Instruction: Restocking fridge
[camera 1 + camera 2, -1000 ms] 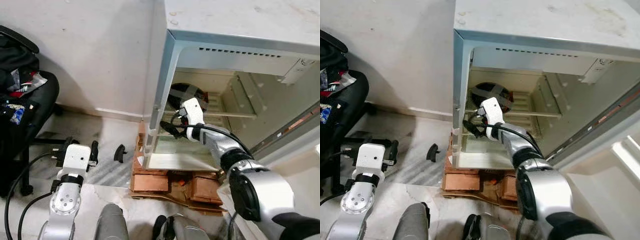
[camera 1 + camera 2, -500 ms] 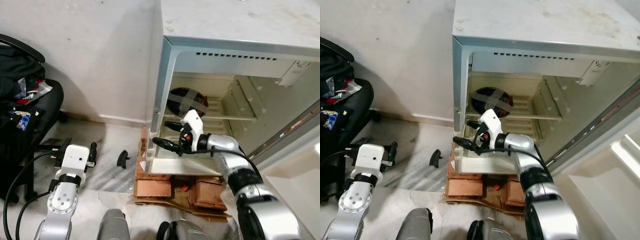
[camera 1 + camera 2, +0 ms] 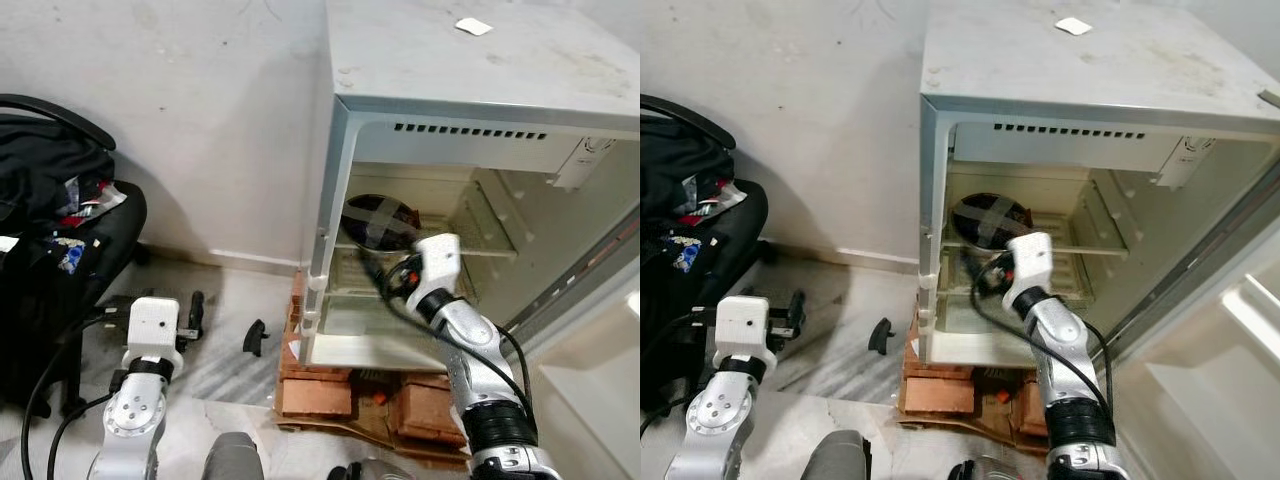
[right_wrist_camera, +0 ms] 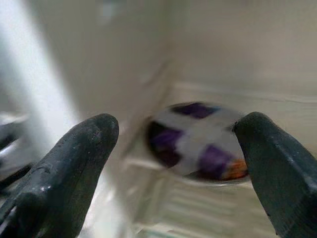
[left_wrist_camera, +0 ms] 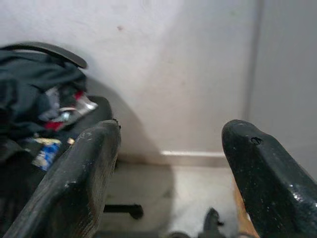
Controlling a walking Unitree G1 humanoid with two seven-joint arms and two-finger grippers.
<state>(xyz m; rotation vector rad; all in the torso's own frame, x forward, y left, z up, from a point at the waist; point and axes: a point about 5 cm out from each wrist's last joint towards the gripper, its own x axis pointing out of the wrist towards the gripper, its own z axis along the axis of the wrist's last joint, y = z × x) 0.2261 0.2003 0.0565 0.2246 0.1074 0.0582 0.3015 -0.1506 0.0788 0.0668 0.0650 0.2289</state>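
Observation:
A small white fridge stands open on bricks. On its upper shelf lies a dark round item crossed with grey tape, shown blurred in the right wrist view as the round item. My right gripper hangs at the fridge opening, just below and in front of that item, open with nothing between its fingers. My left gripper is low at the left over the floor, open and empty, facing the wall.
The fridge door stands open at the right. Bricks and cardboard lie under the fridge. A small black object sits on the floor. A black chair piled with clothes is at the left. A paper scrap lies on the fridge top.
The camera has shifted, so the whole scene sits differently. My right gripper has come out of the lower fridge compartment and now points up at the round item. The left arm stays low.

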